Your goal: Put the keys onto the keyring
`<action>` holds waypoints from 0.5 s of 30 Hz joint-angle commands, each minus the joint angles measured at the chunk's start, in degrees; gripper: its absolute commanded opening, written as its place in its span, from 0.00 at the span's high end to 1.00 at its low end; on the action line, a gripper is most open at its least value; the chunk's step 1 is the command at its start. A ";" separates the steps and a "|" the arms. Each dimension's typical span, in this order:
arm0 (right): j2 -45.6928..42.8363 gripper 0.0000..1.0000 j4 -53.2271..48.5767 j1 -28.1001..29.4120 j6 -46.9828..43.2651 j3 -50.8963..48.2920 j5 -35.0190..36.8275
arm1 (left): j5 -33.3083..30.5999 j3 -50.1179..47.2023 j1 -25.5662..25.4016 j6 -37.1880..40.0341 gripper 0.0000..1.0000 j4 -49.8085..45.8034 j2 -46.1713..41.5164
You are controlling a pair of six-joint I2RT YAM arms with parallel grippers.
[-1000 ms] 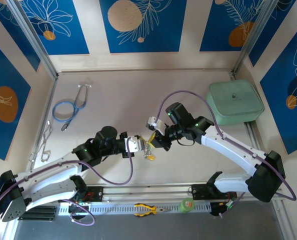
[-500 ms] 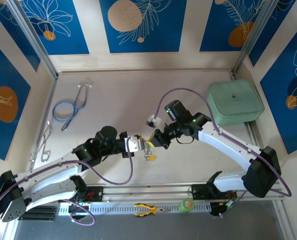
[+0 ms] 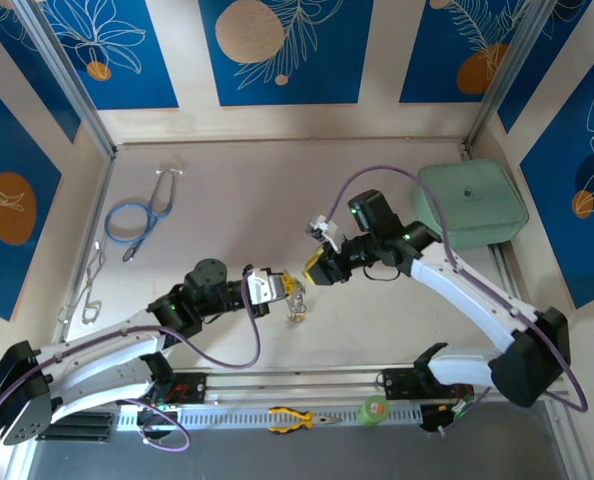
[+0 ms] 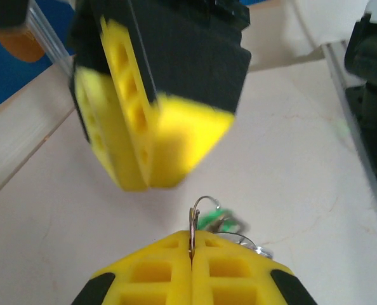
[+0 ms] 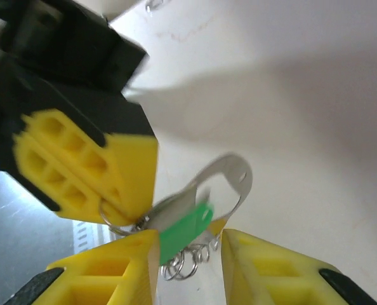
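Item: keyring [image 4: 191, 222] — light, slippery wire; left claw [image 4: 191, 254] pinches one ring. Right claw [image 5: 190, 254] parted — it grips nothing.

walls [image 3: 317, 70]: blue panels, white leaf drawings, orange discs, cream strips | corner posts [image 3: 74, 90]: metal | bench [image 3: 237, 200]: pale beige | light: even

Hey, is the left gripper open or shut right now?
Shut: the left gripper has its yellow fingers pressed together, pinching the keyring by a silver ring in their seam.
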 commanded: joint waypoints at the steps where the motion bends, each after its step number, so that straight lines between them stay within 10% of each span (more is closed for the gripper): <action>1: -6.59 0.68 4.42 0.02 -6.93 -4.67 -6.23 | 5.39 -2.16 0.03 -7.97 1.00 14.07 1.91; 15: -13.62 0.78 11.62 6.05 -23.46 -14.06 1.82 | 13.53 -2.61 0.06 -11.40 1.00 20.95 6.79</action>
